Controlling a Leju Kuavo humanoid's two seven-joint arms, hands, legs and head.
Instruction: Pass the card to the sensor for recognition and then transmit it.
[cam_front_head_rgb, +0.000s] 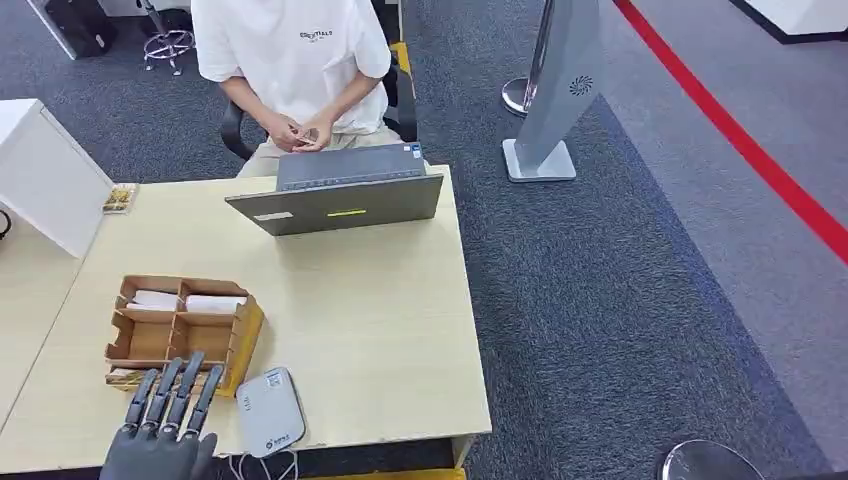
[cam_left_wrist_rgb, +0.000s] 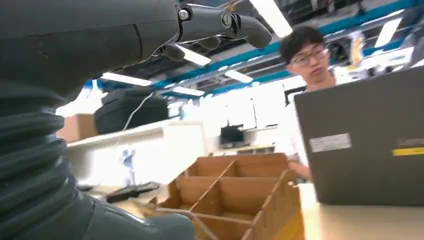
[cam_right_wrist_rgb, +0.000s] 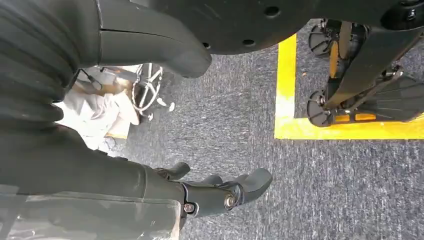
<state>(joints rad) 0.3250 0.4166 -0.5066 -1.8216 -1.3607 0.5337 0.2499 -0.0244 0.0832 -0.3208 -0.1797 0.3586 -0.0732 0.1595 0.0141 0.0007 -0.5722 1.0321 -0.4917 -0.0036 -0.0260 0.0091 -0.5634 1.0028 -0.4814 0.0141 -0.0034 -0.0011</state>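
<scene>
— Hovering at the table's near edge, our left hand holds nothing; its dark fingers lie straight and spread, tips just over the near rim of the cardboard organizer.

— And the right hand?

— It hangs by our side over grey carpet, fingers loosely curled on nothing, as far as we can judge.

— Where is the card?

— We see pale cards lying in the organizer's far compartments; another flat piece seems to sit at the near edge under our fingertips, though we cannot tell what it is. The sensor, a rounded white plastic pad with a cable, lies just beside the organizer, to its right.

— How do we do this step well?

— We think: come down into one compartment, pinch a single thin card by its edge, and avoid dragging the light cardboard walls across the smooth wooden table.

— Beyond that?

— A grey laptop, matte lid toward us, and a person seated behind it.
</scene>
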